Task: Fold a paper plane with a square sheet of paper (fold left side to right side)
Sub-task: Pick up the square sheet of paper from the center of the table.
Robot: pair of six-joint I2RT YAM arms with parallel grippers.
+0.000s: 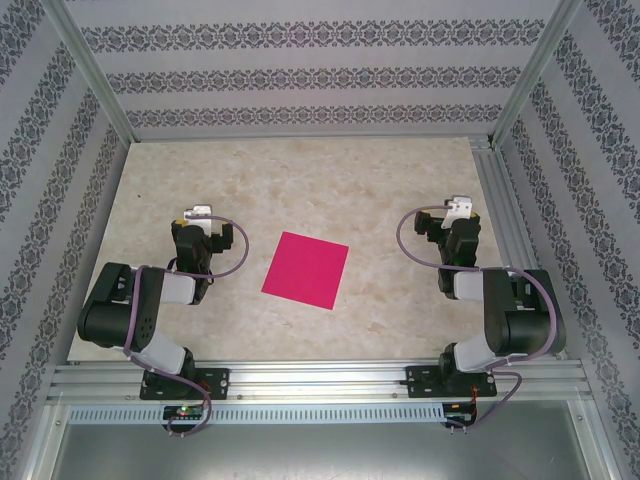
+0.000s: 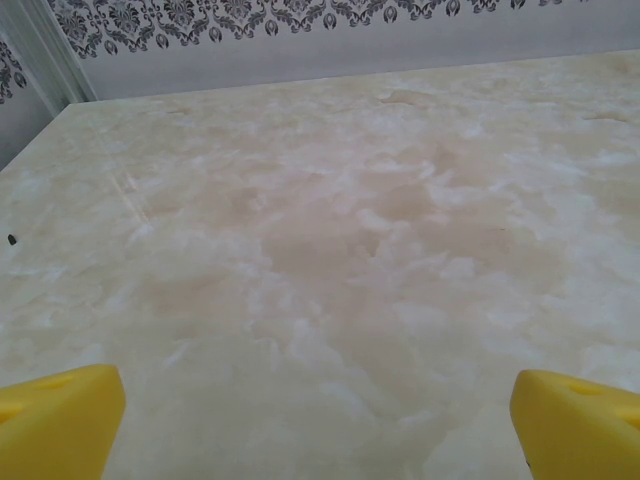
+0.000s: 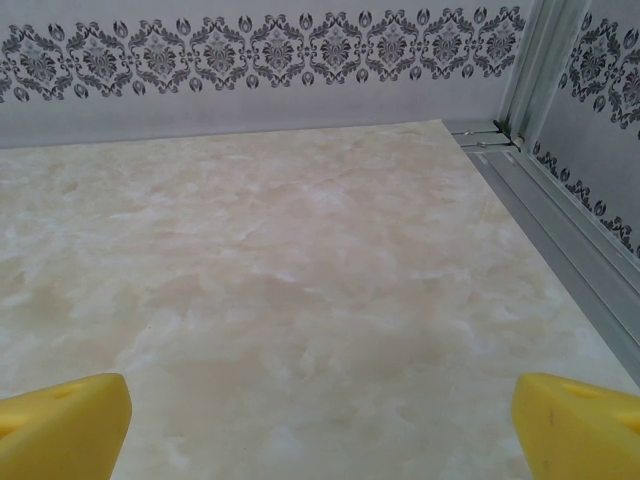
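A square magenta-pink sheet of paper [image 1: 306, 270] lies flat and unfolded on the marbled table, midway between the two arms and a little rotated. My left gripper [image 1: 197, 218] rests to its left and my right gripper [image 1: 456, 213] to its right, both well apart from it. In the left wrist view the left gripper [image 2: 318, 425] stands open, its yellow fingertips [image 2: 60, 420] wide apart over bare table. My right gripper [image 3: 320, 425] is likewise open, with yellow fingertips [image 3: 65, 420] at the frame's lower corners and nothing between them.
Patterned walls enclose the table [image 1: 300, 180] on three sides. An aluminium rail [image 1: 497, 200] runs along the right edge, seen as a rail [image 3: 560, 240] in the right wrist view. Another aluminium rail [image 1: 320, 380] carries the arm bases at the near edge.
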